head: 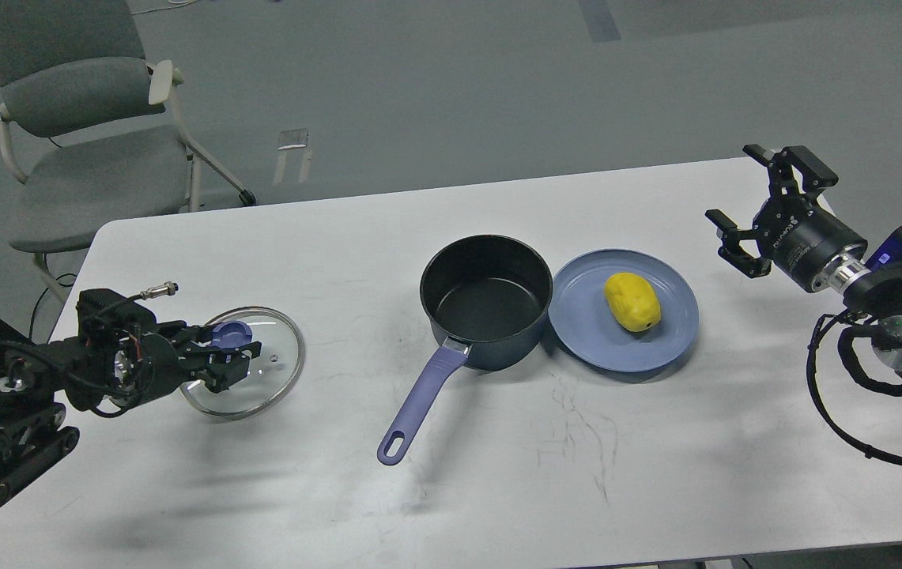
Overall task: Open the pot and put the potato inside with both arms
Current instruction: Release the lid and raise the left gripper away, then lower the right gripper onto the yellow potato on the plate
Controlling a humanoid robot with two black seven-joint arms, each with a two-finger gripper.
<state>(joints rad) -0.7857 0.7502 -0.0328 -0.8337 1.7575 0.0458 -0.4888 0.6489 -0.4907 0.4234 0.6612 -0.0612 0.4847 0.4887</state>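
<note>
The pot [487, 302] is sitting open in the middle of the white table [340, 490], its black inside empty and its lavender handle pointing toward the near edge, left of the pot's body. The potato [632, 302] is lying on the blue plate [672, 348] just right of the pot, the plate's rim looking tucked against the pot wall. Well left of the pot, the glass lid [277, 371] is resting on the table, and the left gripper [239, 352] is sitting over its blue knob [231, 333]; I cannot tell whether its fingers are clamping the knob or let go. Far right of the pot, the right gripper [755, 209] is hanging in the air with fingers spread wide, gripping nothing. The risk lies in the grab: the potato is smooth and rounded, so an off-centre pinch could be rolling it off the plate, or nudging the plate into the pot
</note>
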